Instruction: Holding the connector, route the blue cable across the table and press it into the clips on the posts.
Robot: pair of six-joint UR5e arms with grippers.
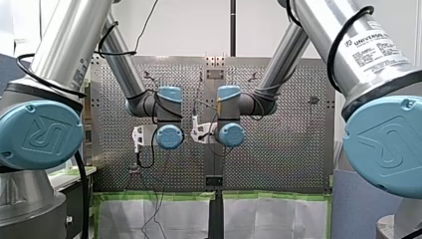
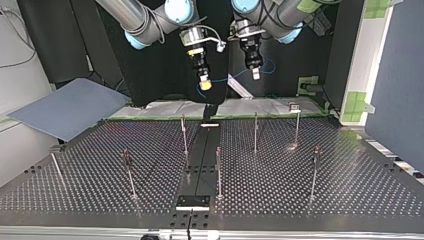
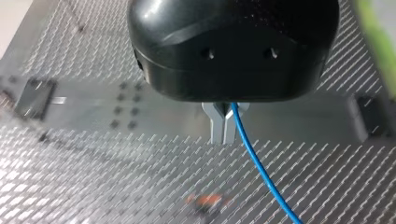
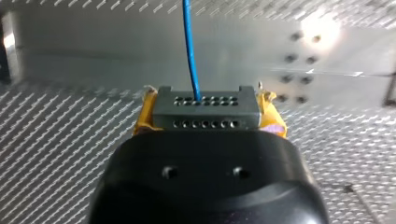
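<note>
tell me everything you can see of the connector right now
A small grey rectangular block, plastic by its look, the connector shows two rows of small round holes. My right gripper clamps it between yellow pads, held above the perforated table. The blue cable leaves a hole in the row farther from the gripper.

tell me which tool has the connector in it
My right tool, the one with yellow pads: the grey connector sits clamped between them. My left tool grips only the blue cable.
</note>
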